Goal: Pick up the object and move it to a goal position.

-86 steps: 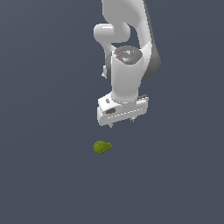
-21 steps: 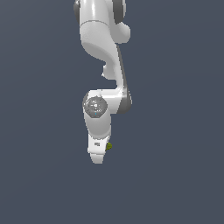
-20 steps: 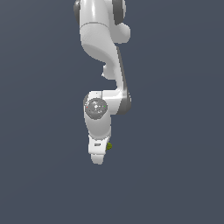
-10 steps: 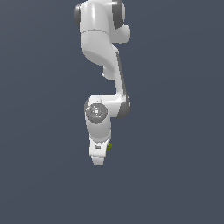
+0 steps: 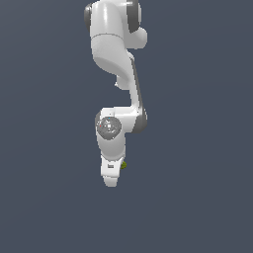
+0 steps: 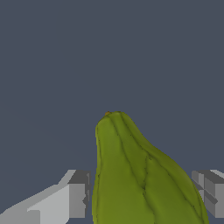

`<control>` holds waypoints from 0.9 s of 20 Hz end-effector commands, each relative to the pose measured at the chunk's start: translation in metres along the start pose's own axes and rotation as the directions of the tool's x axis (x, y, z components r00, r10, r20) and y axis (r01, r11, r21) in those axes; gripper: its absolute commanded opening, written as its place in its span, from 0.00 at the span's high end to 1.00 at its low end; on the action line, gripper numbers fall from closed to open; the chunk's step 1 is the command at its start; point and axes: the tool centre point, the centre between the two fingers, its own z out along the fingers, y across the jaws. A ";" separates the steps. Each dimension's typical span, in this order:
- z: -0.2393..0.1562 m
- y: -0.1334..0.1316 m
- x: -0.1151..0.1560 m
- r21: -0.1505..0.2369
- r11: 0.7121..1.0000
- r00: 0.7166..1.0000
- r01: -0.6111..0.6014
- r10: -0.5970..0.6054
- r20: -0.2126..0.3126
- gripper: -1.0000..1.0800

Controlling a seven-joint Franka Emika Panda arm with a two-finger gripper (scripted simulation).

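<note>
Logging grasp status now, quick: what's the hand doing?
Hand: around the olive-green object, one finger touching it, the other showing a gap; firm closure cannot be told.

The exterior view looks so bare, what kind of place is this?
Most likely a computer simulation, not a real room. A white robot arm hangs against a flat, featureless grey-blue background, with no walls or furniture. The only other thing is a smooth-rendered olive-green object between the gripper fingers.

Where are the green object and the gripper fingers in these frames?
green object (image 6: 140, 179): wrist view, middle of its ribbed olive body.
green object (image 5: 123, 165): exterior view, sliver showing beside the gripper.
fingers (image 6: 77, 199): wrist view, grey pad face of one finger beside the object.
</note>
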 end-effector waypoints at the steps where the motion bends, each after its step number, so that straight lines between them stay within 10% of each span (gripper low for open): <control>1: -0.001 0.000 0.000 0.000 1.000 1.000 0.000 0.000 0.000 1.00; 18: -0.110 -0.016 0.060 0.000 1.000 1.000 0.001 -0.001 0.002 1.00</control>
